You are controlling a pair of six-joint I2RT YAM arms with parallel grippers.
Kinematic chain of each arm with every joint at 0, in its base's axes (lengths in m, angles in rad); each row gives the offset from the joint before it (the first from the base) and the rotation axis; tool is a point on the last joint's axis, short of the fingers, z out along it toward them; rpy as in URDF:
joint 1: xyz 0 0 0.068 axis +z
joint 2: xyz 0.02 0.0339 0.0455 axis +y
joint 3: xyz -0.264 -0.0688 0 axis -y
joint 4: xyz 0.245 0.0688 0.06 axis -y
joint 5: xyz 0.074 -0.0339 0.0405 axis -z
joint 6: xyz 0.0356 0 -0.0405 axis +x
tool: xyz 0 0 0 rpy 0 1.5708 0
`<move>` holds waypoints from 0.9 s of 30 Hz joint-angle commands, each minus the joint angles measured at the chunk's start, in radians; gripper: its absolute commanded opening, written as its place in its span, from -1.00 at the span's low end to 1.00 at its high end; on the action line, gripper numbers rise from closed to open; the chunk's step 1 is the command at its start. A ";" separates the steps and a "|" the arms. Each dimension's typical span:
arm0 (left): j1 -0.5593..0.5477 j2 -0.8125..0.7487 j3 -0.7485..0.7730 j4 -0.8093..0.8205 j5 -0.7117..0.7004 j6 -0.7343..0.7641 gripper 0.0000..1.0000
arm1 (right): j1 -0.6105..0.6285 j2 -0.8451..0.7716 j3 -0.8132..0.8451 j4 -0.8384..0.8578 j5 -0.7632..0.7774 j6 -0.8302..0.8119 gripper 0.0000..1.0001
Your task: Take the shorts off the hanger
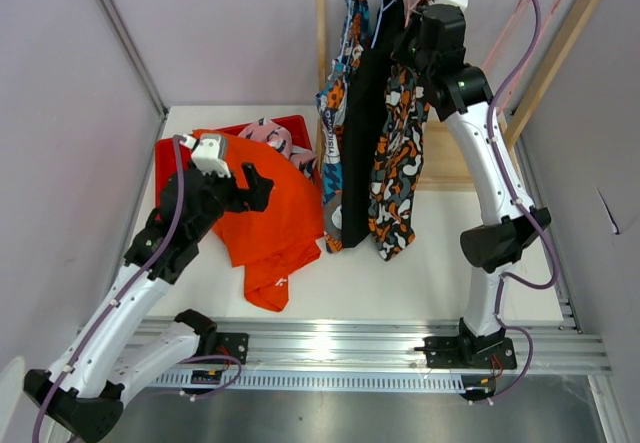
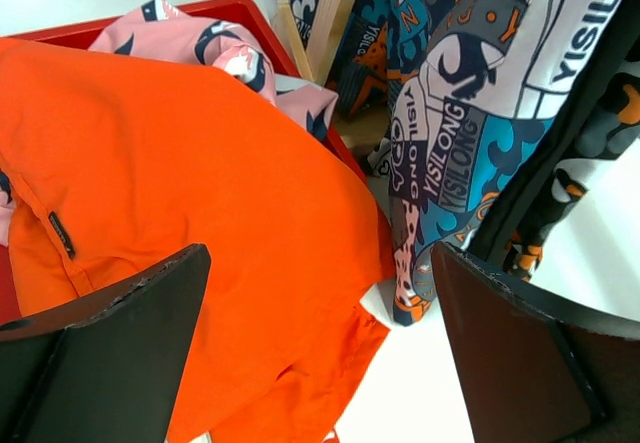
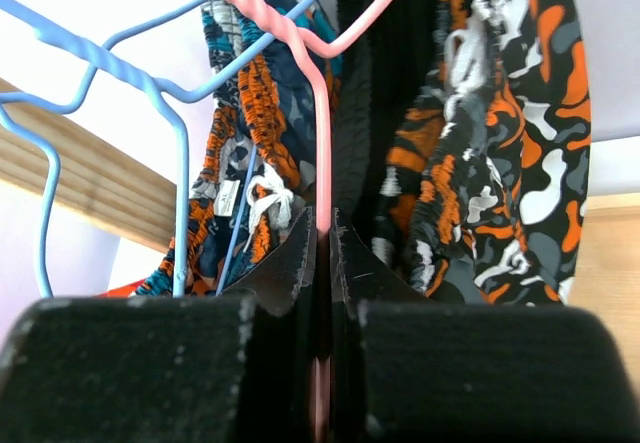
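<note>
While the left gripper [image 2: 320,255] gapes, right gripper [image 3: 322,231] tight on the thin, twisted pink hanger [image 3: 319,133].

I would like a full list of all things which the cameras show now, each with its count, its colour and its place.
blue printed shorts: one, blue with orange and white, hanging leftmost on the rack
black shorts: one, plain black, hanging in the middle
blotched shorts: one, orange, black and white, hanging rightmost
orange shorts: one, plain orange, draped over the tray onto the table
pink shorts: one, pink with navy print, in the tray
tray: one, red, left on the table
pink hangers: seemingly three, pink, on the rack
blue hangers: seemingly two, blue, beside them
rack: one, wooden, at the back
table: one, white
left gripper: open, above the orange shorts
right gripper: shut on a pink hanger
</note>
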 commanded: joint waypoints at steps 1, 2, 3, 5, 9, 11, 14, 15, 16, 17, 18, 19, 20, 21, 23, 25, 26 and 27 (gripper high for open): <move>-0.029 -0.021 -0.003 0.036 0.055 0.027 0.99 | 0.008 -0.057 0.039 0.067 0.058 -0.038 -1.00; -0.040 -0.023 0.000 0.042 0.058 0.033 0.99 | 0.007 -0.070 0.039 0.071 0.065 -0.046 -1.00; -0.057 -0.021 0.009 0.045 0.056 0.037 0.99 | 0.008 -0.082 0.039 0.076 0.068 -0.060 -1.00; -0.106 -0.012 0.026 0.045 0.058 0.054 0.99 | 0.008 -0.122 0.042 0.093 0.074 -0.074 -1.00; -0.213 0.002 0.052 0.046 0.003 0.045 0.99 | 0.008 -0.177 0.063 0.110 0.087 -0.109 -1.00; -0.241 0.005 0.055 0.046 -0.028 0.033 0.99 | 0.007 -0.196 0.076 0.101 0.090 -0.123 -1.00; -0.290 0.005 0.071 0.037 -0.057 0.024 0.99 | 0.007 -0.232 0.071 0.067 0.090 -0.118 -1.00; -0.318 0.008 0.074 0.037 -0.057 0.025 0.99 | 0.007 -0.248 0.062 0.059 0.090 -0.111 -1.00; -0.336 0.009 0.091 0.039 -0.054 0.028 0.99 | 0.014 -0.266 0.021 0.046 0.091 -0.104 -1.00; -0.354 0.019 0.107 0.043 -0.043 0.037 0.99 | 0.020 -0.291 -0.014 0.047 0.097 -0.091 -1.00; -0.409 0.025 0.129 0.049 -0.022 0.057 0.99 | 0.034 -0.356 -0.062 0.053 0.104 -0.088 -1.00; -0.443 0.034 0.144 0.059 -0.014 0.069 0.99 | 0.069 -0.398 -0.184 0.090 0.126 -0.086 -1.00; -0.477 0.046 0.155 0.088 0.006 0.082 0.99 | 0.091 -0.442 -0.252 0.114 0.143 -0.094 -1.00; -0.550 0.075 0.195 0.109 0.048 0.109 0.99 | 0.115 -0.526 -0.316 0.137 0.162 -0.094 -1.00; -0.618 0.115 0.222 0.167 0.063 0.125 0.99 | 0.181 -0.596 -0.465 0.183 0.215 -0.089 -1.00; -0.697 0.186 0.264 0.220 0.078 0.149 0.99 | 0.221 -0.660 -0.513 0.170 0.254 -0.072 -1.00; -0.713 0.212 0.276 0.274 0.076 0.152 0.99 | 0.258 -0.674 -0.536 0.159 0.284 -0.066 -1.00; -0.730 0.236 0.279 0.302 0.082 0.155 0.99 | 0.276 -0.687 -0.544 0.147 0.298 -0.058 -1.00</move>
